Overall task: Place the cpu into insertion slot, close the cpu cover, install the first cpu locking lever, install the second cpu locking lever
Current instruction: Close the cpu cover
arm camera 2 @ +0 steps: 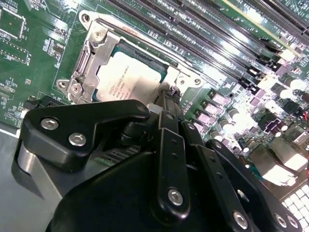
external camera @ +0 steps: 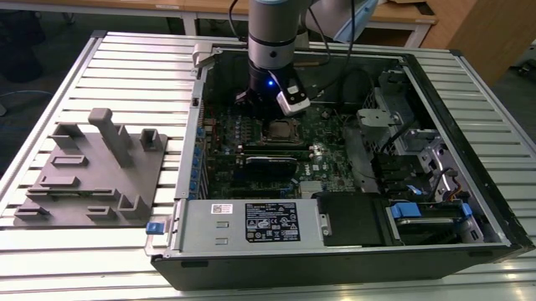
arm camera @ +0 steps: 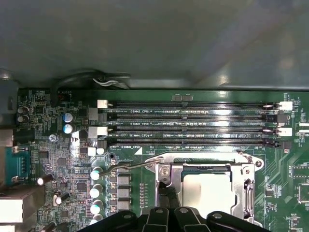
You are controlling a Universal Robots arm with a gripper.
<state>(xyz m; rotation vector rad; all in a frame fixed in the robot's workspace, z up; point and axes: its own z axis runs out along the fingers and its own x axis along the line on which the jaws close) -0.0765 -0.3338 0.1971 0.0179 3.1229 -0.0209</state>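
Hand [arm camera 2: 168, 93], fingers pinched together, touches cpu cover [arm camera 2: 89, 58].

Black gripper [arm camera 2: 167, 96] linkage filled the foreground, its fingertips pressed together at the near edge of the silvery cpu cover [arm camera 2: 91, 55]. Just beyond the tips, the grey-topped cpu [arm camera 2: 130, 79] sat framed by that cover. Farther out, long dark memory slots [arm camera 2: 203, 24] crossed the green motherboard [arm camera 2: 29, 58].

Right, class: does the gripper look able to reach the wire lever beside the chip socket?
Probably yes: the gripper sits right beside the socket, and the lever juts out sideways with nothing covering it.
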